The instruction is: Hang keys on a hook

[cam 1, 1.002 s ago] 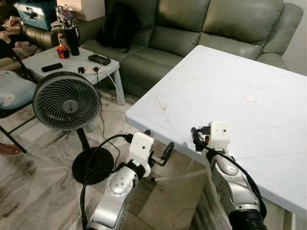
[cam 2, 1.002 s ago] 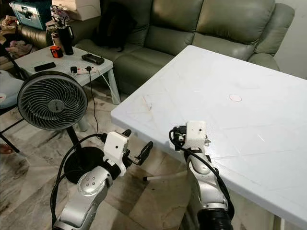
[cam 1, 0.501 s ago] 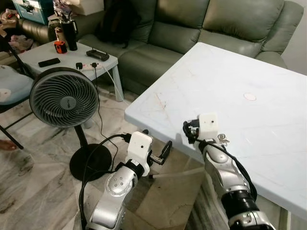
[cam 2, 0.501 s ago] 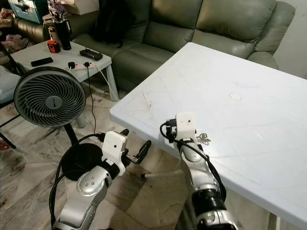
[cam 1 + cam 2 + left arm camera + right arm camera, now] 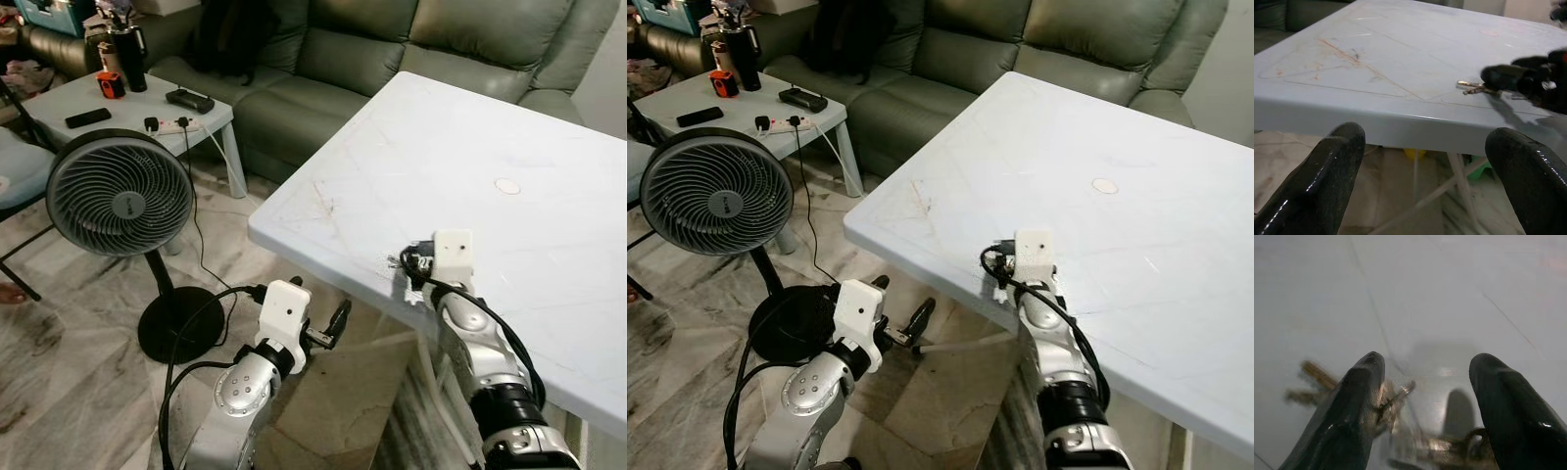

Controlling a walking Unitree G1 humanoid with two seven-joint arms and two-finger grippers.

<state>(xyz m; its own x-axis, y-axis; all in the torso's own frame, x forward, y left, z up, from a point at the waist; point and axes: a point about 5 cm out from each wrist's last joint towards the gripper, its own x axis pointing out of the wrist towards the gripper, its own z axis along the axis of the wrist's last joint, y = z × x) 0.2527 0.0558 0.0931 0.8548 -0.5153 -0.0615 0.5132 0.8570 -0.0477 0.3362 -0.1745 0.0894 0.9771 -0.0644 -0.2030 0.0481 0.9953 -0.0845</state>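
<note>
we see white table [image 5: 509, 127] | fan [image 5: 120, 194] on floor, left | right gripper [image 5: 1425, 396] over table edge, fingers apart around keys [image 5: 1472, 87] lying there | left gripper [image 5: 1425, 166] below edge, fingers apart, empty

Keys [image 5: 1472, 87] on table [image 5: 509, 127] near edge; fan [image 5: 120, 194] left.

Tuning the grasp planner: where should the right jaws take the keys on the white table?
Probably from above, straddling the bunched middle of the keys, not the splayed blades. They lie flat on the white table near its edge, so a side approach has nothing to grab. The right gripper already hangs open over them.
</note>
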